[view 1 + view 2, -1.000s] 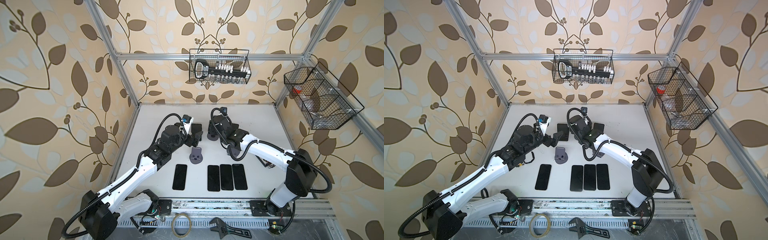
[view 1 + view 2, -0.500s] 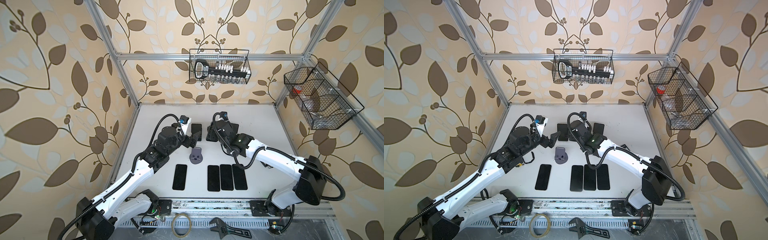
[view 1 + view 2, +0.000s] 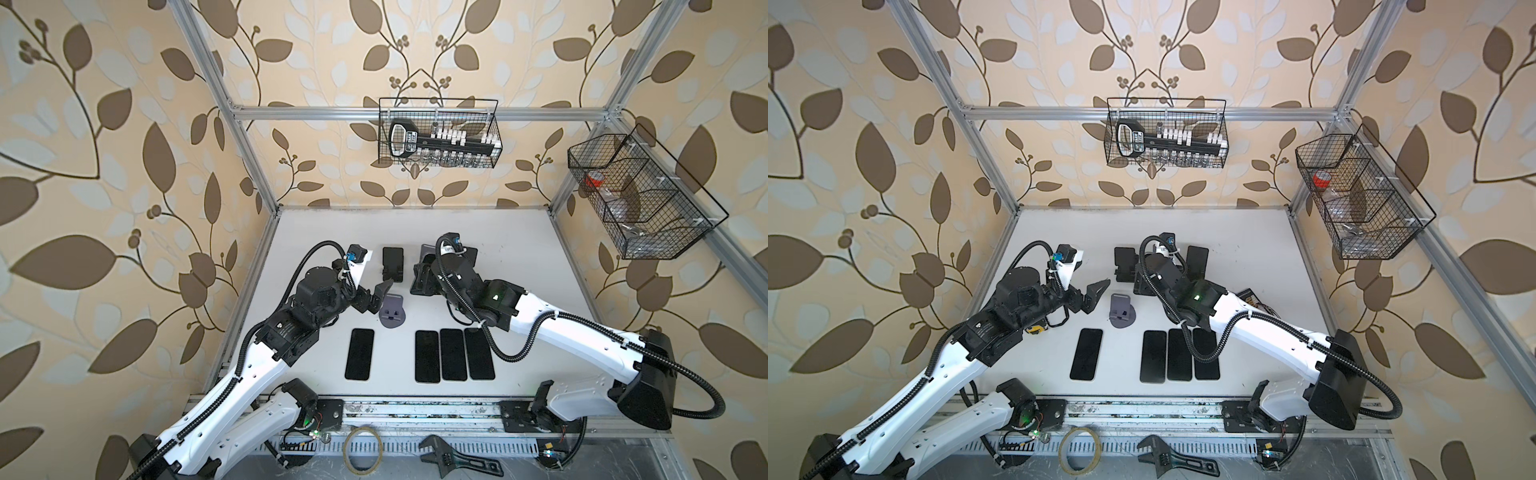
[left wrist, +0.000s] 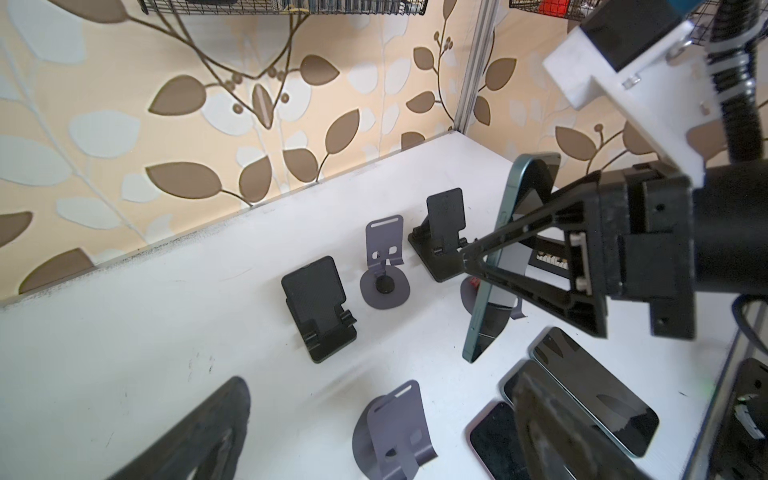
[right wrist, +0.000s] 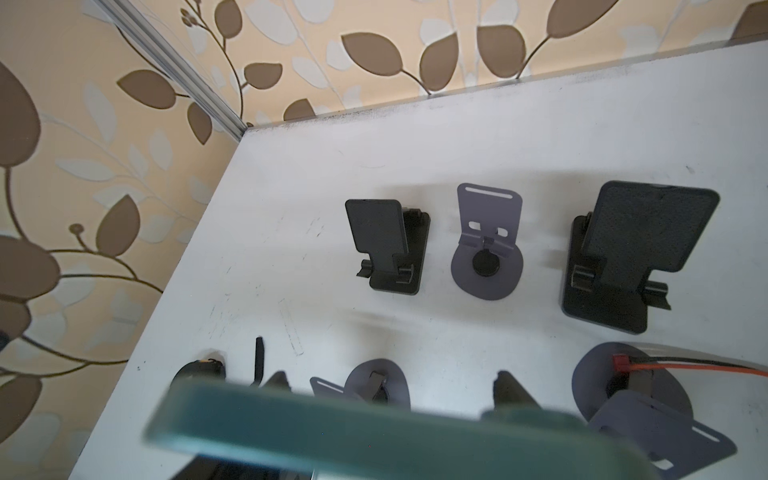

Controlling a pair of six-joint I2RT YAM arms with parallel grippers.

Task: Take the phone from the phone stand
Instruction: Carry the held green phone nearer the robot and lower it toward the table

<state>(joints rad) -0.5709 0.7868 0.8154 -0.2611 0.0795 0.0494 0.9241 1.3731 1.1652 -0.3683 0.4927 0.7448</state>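
Observation:
A teal-edged phone [image 4: 494,266] hangs upright above the table, and my right gripper [image 4: 484,266] is shut on its long edges. In the right wrist view the phone [image 5: 332,436] fills the bottom as a blurred band, between the right gripper [image 5: 392,386] fingertips. Just behind it stands a purple phone stand [image 5: 623,399] with a red wire, with nothing on it. In both top views the right gripper [image 3: 424,276] [image 3: 1142,282] sits over the back row. My left gripper [image 3: 376,297] [image 3: 1094,297] is open and holds nothing, beside another purple stand [image 3: 390,313].
Two black stands [image 5: 388,245] [image 5: 636,249] and a purple stand [image 5: 486,245] stand in the back row. A single phone [image 3: 359,353] and three phones side by side [image 3: 454,354] lie flat near the table's front. Wire baskets [image 3: 438,139] [image 3: 640,195] hang on the walls.
My right arm's elbow has swung out to the right and lower, with its gripper staying by the back stands. The left gripper has drawn back toward the front, beside the purple stand.

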